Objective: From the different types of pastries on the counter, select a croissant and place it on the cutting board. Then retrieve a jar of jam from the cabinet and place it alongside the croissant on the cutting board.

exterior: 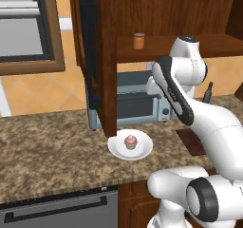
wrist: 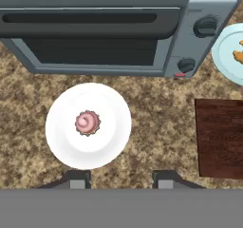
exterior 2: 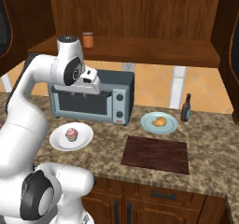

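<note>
My hand (wrist: 118,178) hangs high over the table (exterior 2: 107,139), in front of the toaster oven (exterior 2: 91,97), and looks straight down. Its two fingertips (wrist: 78,179) stand well apart and there is nothing between them, so I hold nothing.

Directly below me is the white plate (wrist: 88,125) with the pink-frosted cupcake (wrist: 87,122). This is not the pastry I want. The croissant (exterior 2: 159,122) lies on the pale teal plate (exterior 2: 159,123), to the right of the toaster oven and just beyond the far edge of the cutting board (exterior 2: 156,154). A slim dark bottle (exterior 2: 186,108) stands near that plate on its right side. The cutting board is bare. The jar of jam (exterior 2: 87,39) stands upright on the shelf of the cabinet (exterior: 142,13), above the toaster oven, well apart from the board.

I judge the croissant is light, soft and flaky, so a hard squeeze can crush it or break off crumbs. Its surface is lumpy and curved, not slippery. I think the best place to take it is across the thick middle, from above, with the fingers on the two long sides and only gentle pressure. The plate under it is shallow, so I should come down carefully and not push the plate away.
</note>
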### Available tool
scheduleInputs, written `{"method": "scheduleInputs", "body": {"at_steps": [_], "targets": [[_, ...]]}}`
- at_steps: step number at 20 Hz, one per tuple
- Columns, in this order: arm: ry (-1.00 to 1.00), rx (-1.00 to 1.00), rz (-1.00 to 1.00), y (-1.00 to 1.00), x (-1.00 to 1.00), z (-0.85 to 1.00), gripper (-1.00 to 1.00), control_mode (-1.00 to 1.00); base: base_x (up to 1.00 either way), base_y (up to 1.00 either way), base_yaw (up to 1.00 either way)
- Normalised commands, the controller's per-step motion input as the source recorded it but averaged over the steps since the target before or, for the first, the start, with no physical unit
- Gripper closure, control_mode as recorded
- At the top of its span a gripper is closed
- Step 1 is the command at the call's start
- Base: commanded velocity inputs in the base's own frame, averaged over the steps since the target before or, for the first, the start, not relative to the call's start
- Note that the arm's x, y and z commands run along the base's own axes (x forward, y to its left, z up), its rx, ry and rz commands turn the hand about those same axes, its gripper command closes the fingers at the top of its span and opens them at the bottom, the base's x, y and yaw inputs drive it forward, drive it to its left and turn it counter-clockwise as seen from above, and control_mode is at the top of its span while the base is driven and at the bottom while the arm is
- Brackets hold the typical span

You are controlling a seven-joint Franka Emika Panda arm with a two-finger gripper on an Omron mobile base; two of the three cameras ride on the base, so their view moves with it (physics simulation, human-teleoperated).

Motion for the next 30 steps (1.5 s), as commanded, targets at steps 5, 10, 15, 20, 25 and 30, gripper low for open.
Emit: {"method": "scheduleInputs", "body": {"at_steps": [5,10,15,20,25,30], "targets": [[-0.12,-0.06,0.00,0.00,-0.21,0.10,-1.00,-1.00,0.00,0.00,0.00],[-0.22,-0.09,0.00,0.00,-0.37,0.31,-1.00,-1.00,0.00,0.00,0.00],[-0.02,0.00,-0.01,-0.02,-0.05,0.00,-1.00,-1.00,0.00,0.00,0.00],[-0.34,0.07,0.07,-0.10,-0.43,0.38,-1.00,-1.00,0.00,0.00,0.00],[-0.27,0.20,0.15,-0.19,-0.47,0.59,-1.00,-1.00,0.00,0.00,0.00],[-0.12,0.30,0.26,-0.16,-0.06,0.55,-1.00,-1.00,0.00,0.00,0.00]]}}
